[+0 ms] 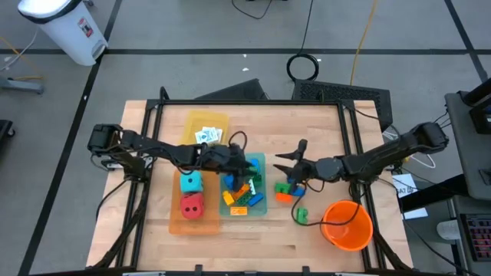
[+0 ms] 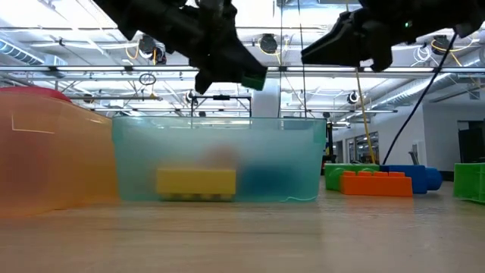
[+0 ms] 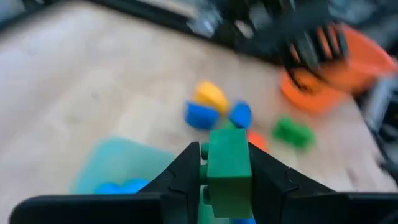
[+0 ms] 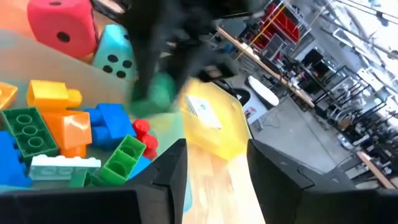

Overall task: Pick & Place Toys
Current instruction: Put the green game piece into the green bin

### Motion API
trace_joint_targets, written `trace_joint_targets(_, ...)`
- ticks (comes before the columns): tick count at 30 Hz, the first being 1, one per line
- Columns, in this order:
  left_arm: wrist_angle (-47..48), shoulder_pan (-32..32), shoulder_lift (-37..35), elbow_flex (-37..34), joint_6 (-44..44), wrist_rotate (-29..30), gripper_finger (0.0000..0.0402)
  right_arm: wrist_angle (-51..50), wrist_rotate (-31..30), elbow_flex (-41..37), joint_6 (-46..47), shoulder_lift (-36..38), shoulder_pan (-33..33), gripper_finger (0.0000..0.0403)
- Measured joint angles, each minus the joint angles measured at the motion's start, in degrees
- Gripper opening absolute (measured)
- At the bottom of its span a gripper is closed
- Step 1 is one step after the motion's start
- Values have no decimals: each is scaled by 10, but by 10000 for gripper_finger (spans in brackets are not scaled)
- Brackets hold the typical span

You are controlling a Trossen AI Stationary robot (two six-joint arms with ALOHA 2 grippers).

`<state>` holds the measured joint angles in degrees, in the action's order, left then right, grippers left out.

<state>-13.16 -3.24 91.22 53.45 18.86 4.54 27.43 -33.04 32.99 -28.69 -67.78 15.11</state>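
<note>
A: Where is the left gripper being held, and on what is it clamped?

B: It is being held over the teal tray, raised clear of the bricks lying inside. A green brick is being pinched between its two fingers; in the left wrist view the brick's long axis is running along the fingers, studs facing the left-hand finger.

A: And the right gripper?

B: It is being held just beside the teal tray's right edge, above the table near a few loose bricks. Its fingers are being kept slightly apart, and nothing is seen between them.

A: How much open room is being left?

B: A narrow gap is being left between the two grippers. The far strip of the table and the near strip along the front edge are being left bare. The orange bucket is standing near the front right corner.

A: What is being counted?

B: Three trays: yellow at the back, orange in front of it, teal touching the orange one's right side. Two dice are sitting in the orange tray, the teal die behind the red die. Small white cards are lying in the yellow tray; their number cannot be told. A heap of bricks is filling the teal tray, too tangled to be counted. Outside it, a small cluster of blue, green and orange bricks is lying right of the tray, and one lone green brick is lying nearer the bucket.
</note>
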Motion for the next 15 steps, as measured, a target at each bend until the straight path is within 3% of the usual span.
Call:
trace_joint_targets(5, 56, -4, 6, 0, -12, -115, 96, -38, 0, 0, 28, 40, 0, 131)
trace_joint_targets(15, 35, -34, 90, 0, -53, -232, 96, -45, 0, 0, 38, 46, -2, 130)
